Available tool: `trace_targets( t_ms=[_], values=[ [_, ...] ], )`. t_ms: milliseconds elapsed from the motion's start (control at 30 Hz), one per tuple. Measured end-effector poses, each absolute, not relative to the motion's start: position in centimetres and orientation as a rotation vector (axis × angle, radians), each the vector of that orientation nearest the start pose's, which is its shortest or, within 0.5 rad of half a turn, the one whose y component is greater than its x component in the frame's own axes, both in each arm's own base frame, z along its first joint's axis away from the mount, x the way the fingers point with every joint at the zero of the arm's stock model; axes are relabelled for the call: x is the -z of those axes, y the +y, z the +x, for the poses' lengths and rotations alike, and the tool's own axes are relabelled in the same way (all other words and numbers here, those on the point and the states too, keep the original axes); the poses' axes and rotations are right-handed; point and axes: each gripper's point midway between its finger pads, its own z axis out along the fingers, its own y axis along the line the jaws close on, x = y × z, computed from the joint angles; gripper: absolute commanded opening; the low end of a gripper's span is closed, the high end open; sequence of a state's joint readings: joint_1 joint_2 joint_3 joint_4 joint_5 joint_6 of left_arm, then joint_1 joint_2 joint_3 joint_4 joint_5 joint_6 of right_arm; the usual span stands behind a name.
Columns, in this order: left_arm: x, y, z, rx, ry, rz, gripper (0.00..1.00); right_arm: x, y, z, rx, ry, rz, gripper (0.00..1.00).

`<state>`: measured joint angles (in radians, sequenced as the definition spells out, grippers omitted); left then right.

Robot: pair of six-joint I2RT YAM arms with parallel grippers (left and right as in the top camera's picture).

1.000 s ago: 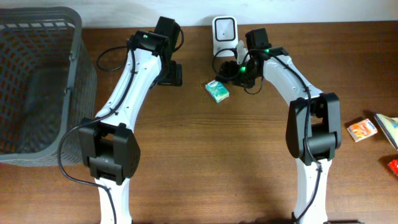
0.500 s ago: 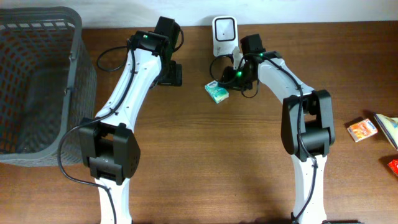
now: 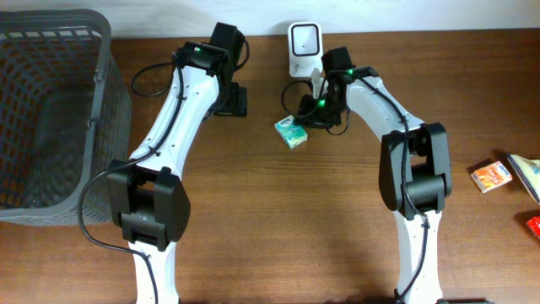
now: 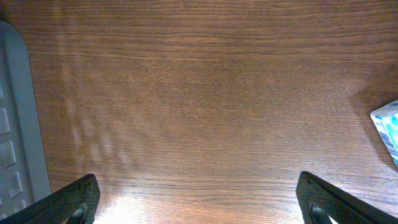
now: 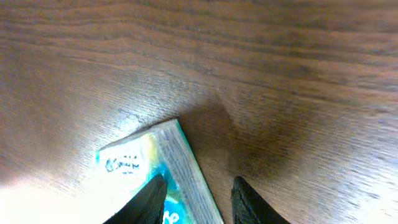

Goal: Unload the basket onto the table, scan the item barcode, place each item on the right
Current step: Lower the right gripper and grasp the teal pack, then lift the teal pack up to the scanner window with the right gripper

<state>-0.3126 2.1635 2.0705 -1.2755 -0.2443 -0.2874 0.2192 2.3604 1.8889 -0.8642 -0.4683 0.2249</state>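
Packet (image 5: 146,158) lies partly under one of the right gripper's (image 5: 199,182) jaws, long axis oblique to them; clamping cannot be confirmed; left gripper (image 4: 199,190), jaws wide apart, is farther off.

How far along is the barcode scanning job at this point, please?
Done: the right gripper is at the small teal box, with one finger over the box and the other beside it. In hand: securing a grip; I cannot tell whether the jaws are tight. Left: lifting the box and showing its barcode to the white scanner just behind it. The left gripper hangs open over the bare table.
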Motion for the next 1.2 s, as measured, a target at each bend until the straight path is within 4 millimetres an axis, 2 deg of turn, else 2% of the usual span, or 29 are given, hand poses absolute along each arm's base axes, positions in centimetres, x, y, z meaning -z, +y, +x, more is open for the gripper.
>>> trace_targets(
  t_ms=[100,367,600,700,767,867,967,1000,1200],
  values=[
    [-13.4,-10.4,45.6,-0.250,2.867,0.000,0.99,-2.7,18.5,48.1,-0.754,2.912,-0.089,0.39],
    [-13.4,-10.4,45.6,-0.250,2.867,0.000,0.99,-2.6,18.5,47.5,-0.752,2.933,-0.101,0.40],
    [-13.4,-10.4,45.6,-0.250,2.867,0.000,0.99,-2.5,20.4,46.7,-0.724,2.925,-0.241,0.42],
    [-13.4,-10.4,45.5,-0.251,2.868,0.001,0.99,-2.2,20.4,46.7,-0.683,2.927,-0.257,0.42],
    [-13.3,-10.3,45.4,-0.254,2.874,0.001,0.99,-1.9,20.3,47.0,-0.667,2.917,-0.262,0.38],
    [-13.3,-10.3,45.3,-0.255,2.875,0.002,0.99,-1.3,20.2,46.8,-0.665,2.918,-0.268,0.23],
    [-13.3,-10.3,45.3,-0.256,2.877,0.002,0.99,-1.3,20.3,46.9,-0.667,2.910,-0.276,0.12],
    [-13.3,-10.3,45.3,-0.256,2.877,0.002,0.99,-1.3,20.3,46.9,-0.668,2.910,-0.278,0.04],
    [-13.3,-10.3,45.3,-0.256,2.877,0.002,0.99,-1.5,20.1,46.7,-0.666,2.920,-0.273,0.04]
  ],
)
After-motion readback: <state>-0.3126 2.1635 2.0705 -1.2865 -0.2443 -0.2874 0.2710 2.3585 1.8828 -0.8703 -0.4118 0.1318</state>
